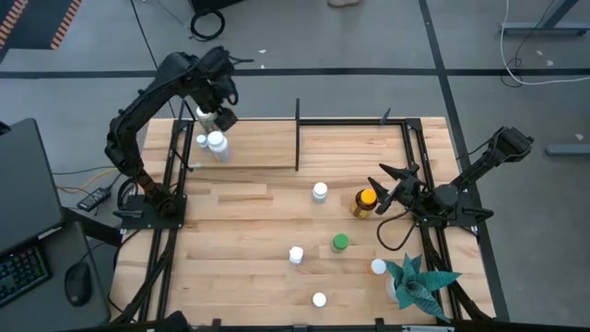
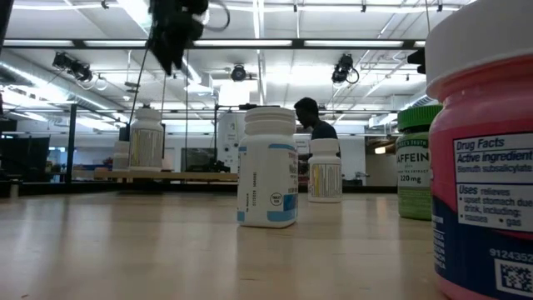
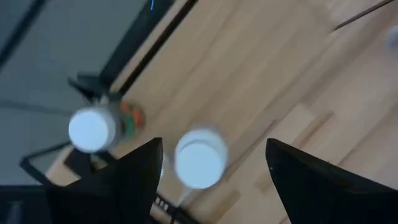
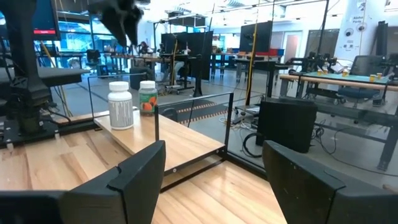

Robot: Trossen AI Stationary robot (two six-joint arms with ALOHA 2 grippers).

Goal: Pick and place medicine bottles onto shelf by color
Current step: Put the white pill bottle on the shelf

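On the desk (image 1: 240,231), the shelf (image 1: 267,148) carries three white-capped bottles (image 1: 217,143) at its left end. My left fingers (image 1: 219,115) hover wide above them, empty; I should lift straight up, clear of the caps. My right fingers (image 1: 392,184) wait wide near the amber bottle (image 1: 365,202).

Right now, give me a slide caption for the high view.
Left gripper open above three white-capped bottles on the shelf; right gripper waits open by the amber bottle.
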